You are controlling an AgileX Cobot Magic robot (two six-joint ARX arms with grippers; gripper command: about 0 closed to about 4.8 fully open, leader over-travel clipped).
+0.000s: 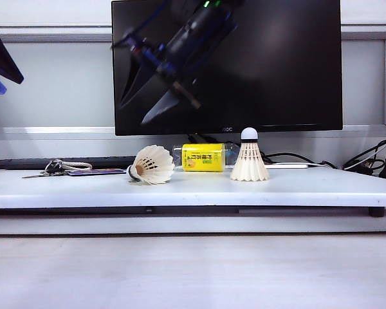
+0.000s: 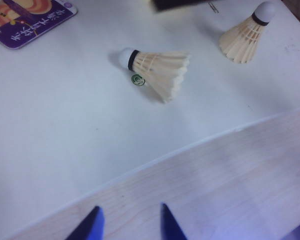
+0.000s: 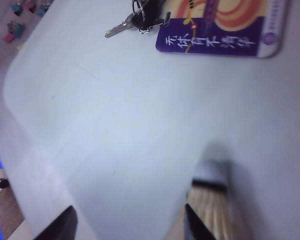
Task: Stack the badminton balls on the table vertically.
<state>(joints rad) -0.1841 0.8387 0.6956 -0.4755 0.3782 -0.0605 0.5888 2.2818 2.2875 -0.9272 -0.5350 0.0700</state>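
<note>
Two badminton balls rest on the white table (image 1: 309,187). One lies on its side (image 1: 151,165) (image 2: 157,70), cork towards the keys. The other stands upright (image 1: 249,158) (image 2: 245,35), cork up. My right gripper (image 1: 132,114) hangs open in front of the monitor, above the lying ball. In the right wrist view the right gripper (image 3: 129,207) has nothing between its fingers, and the lying ball (image 3: 212,200) shows just behind one finger. My left gripper (image 2: 130,207) is open over the lower wood-grain surface (image 2: 230,185), short of the table edge.
A yellow-labelled bottle (image 1: 202,157) lies behind the two balls, under the black monitor (image 1: 257,64). Keys (image 1: 58,167) (image 3: 140,17) and a purple card (image 1: 93,172) (image 3: 220,30) (image 2: 30,20) lie at the table's left. Cables (image 1: 367,161) trail at the right.
</note>
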